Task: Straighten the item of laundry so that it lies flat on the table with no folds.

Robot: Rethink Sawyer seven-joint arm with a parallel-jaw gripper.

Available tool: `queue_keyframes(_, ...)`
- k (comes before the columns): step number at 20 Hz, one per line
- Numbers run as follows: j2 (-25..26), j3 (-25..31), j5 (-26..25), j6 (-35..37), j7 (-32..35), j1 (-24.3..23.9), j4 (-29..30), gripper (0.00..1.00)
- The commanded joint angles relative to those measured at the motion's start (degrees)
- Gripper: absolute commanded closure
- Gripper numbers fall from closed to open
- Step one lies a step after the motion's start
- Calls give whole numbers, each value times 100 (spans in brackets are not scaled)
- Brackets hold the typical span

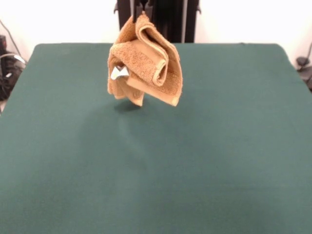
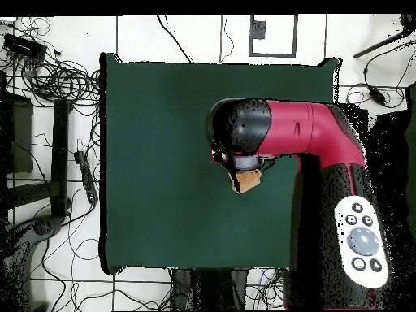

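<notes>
The orange-tan towel (image 1: 146, 63) hangs bunched and folded in the air above the far middle of the dark green table (image 1: 219, 146). Its white label (image 1: 119, 73) shows on its left side, and a flat woven band curls down its middle. My gripper (image 1: 140, 9) shows only as dark tips at the top edge and is shut on the towel's top. The towel's lower end hangs just above the table, over its own shadow. In the overhead view only a small part of the towel (image 2: 248, 180) shows from under the arm, which hides the gripper.
The red and black arm (image 2: 309, 138) reaches over the right half of the table (image 2: 154, 162). The black pedestal (image 1: 161, 19) stands behind the far edge. Cables and gear (image 2: 57, 77) lie on the floor beside the table.
</notes>
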Motion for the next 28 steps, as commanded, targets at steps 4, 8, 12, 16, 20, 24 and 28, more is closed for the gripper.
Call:
queue_keyframes(4, 46, 641, 230, 696, -722, 64, 28, 100)
queue_keyframes(8, 67, 654, 224, 772, -720, 70, -36, 100)
queue_keyframes(12, 81, 673, 221, 849, -772, 52, -106, 100)
queue_keyframes(16, 210, 650, 127, 728, -741, 58, -261, 100)
queue_keyframes(20, 344, 608, -27, 367, -731, 69, -334, 100)
queue_keyframes(24, 421, 555, -116, 119, -656, 63, -385, 100)
queue_keyframes(28, 477, 459, -336, -152, -542, 139, -470, 100)
